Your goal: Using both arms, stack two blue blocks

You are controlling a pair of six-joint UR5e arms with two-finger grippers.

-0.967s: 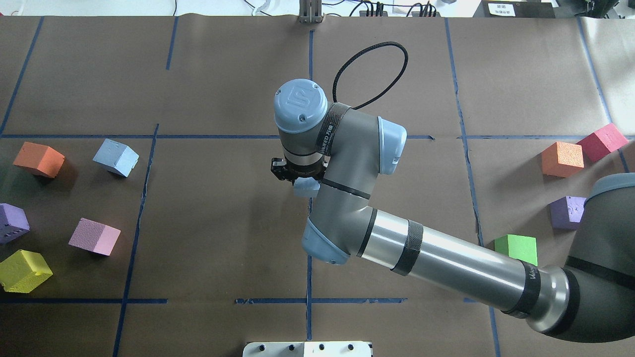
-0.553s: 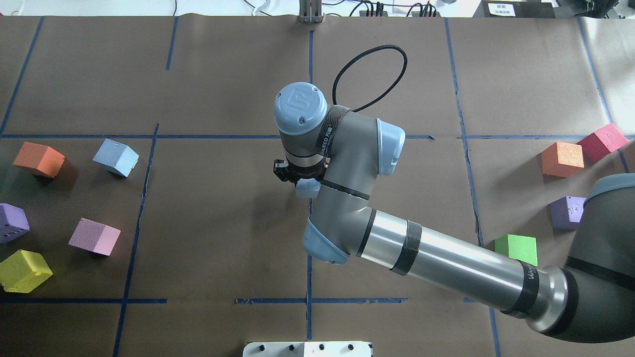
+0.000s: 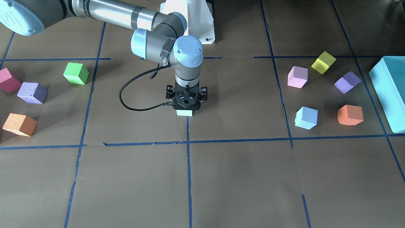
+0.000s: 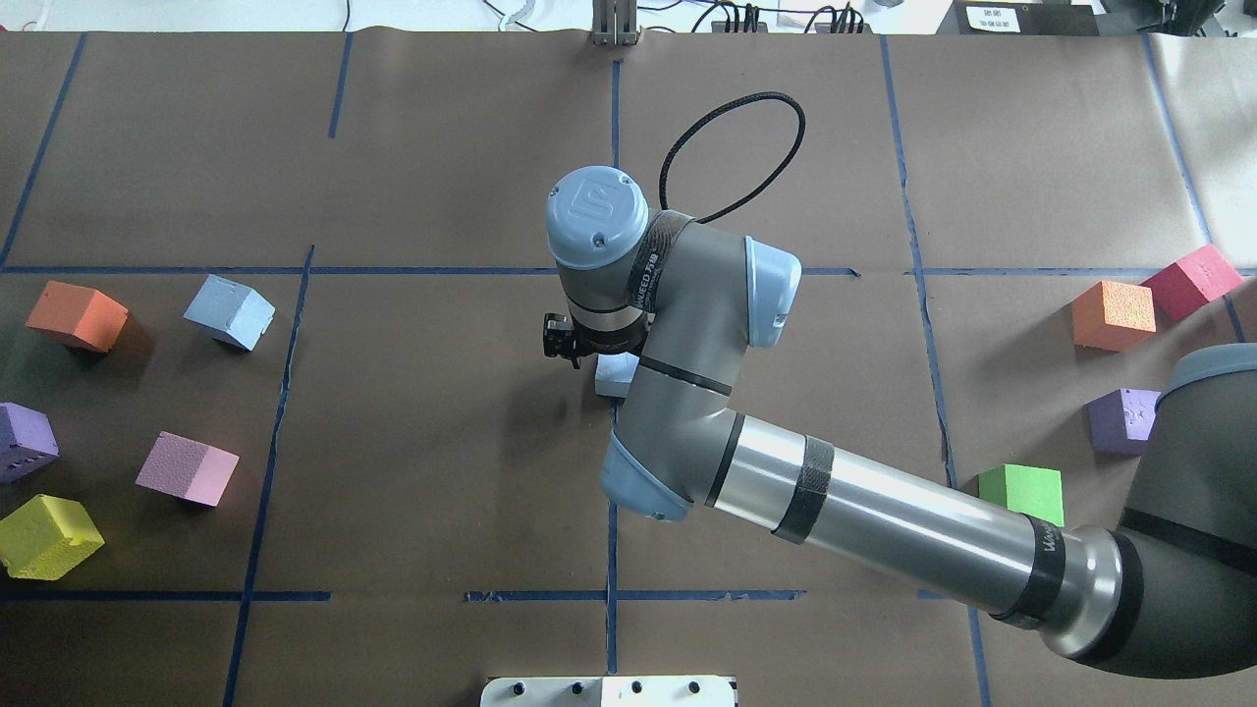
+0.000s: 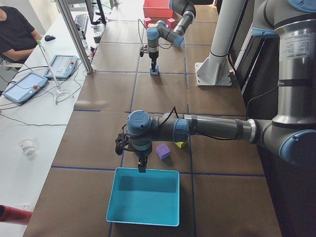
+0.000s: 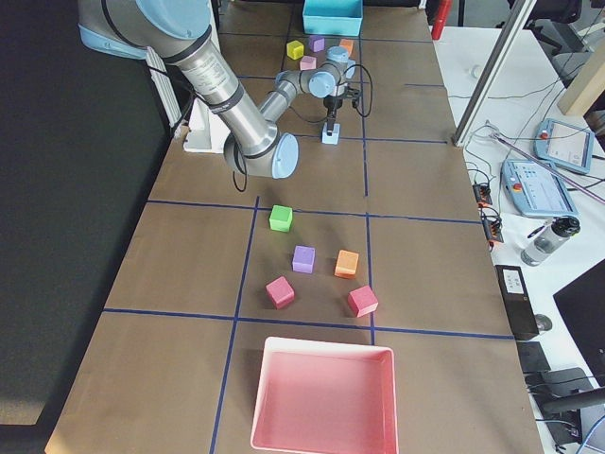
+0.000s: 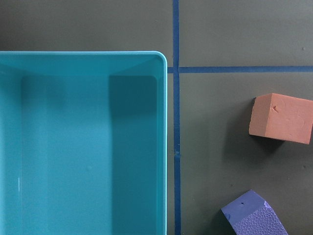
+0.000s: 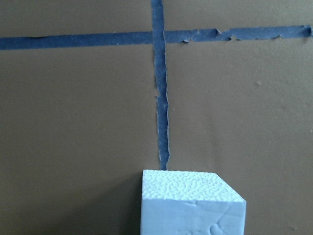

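My right gripper (image 3: 186,107) points straight down at the table's centre, opening on a pale blue block (image 3: 184,113) (image 4: 613,374) that lies on the paper beside the blue tape line. The block fills the bottom of the right wrist view (image 8: 191,205). The second blue block (image 4: 229,312) (image 3: 306,117) lies on the table's left side, well apart. My left gripper (image 5: 141,167) shows only in the exterior left view, hovering at the rim of the teal bin (image 5: 143,197); I cannot tell whether it is open or shut.
Orange (image 4: 77,316), purple (image 4: 25,442), pink (image 4: 187,468) and yellow (image 4: 47,535) cubes lie on the left. Orange (image 4: 1113,314), red (image 4: 1191,282), purple (image 4: 1122,420) and green (image 4: 1022,493) cubes lie on the right. A pink bin (image 6: 321,397) stands at the right end.
My right gripper has hardly moved and is opening on the blue block. The other cubes have not moved.
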